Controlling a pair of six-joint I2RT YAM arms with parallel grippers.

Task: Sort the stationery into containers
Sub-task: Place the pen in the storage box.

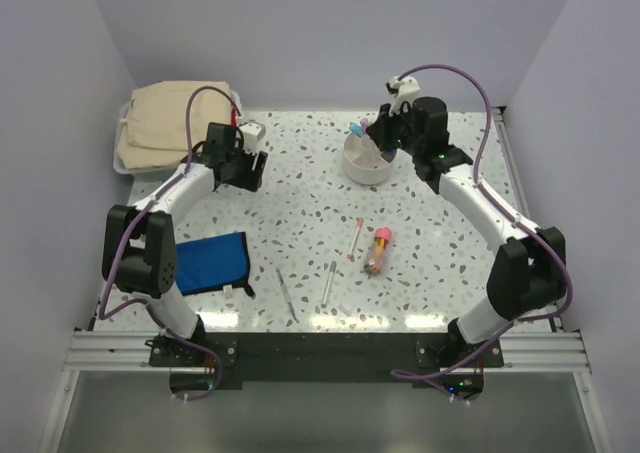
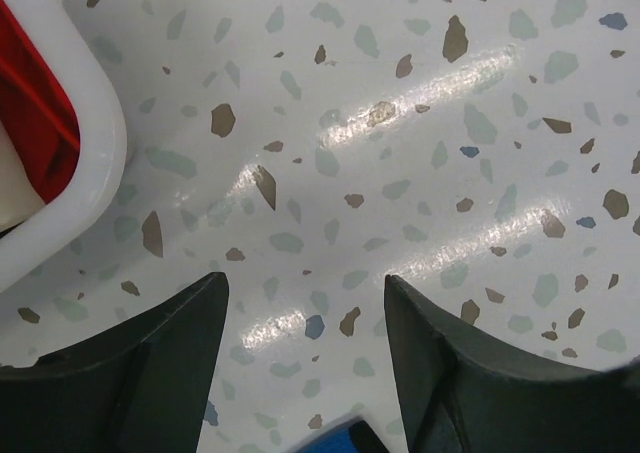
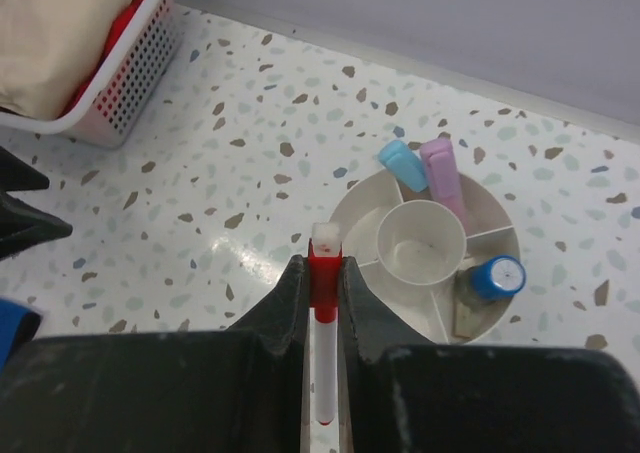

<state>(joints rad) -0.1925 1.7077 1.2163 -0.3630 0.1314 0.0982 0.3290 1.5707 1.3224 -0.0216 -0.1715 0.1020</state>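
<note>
Sitting rear left, the bin has the left gripper just beside it, jaws wide over bare table, holding nothing. The right gripper hangs by the round cup, clamped tight on a red-tipped pen. The pen's long axis runs in line with the fingers, red tip pointing forward out of them.

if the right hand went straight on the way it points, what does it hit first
The red-tipped pen in the right hand leads; it probably meets the back wall beyond the round cup, though depth is unclear.
</note>
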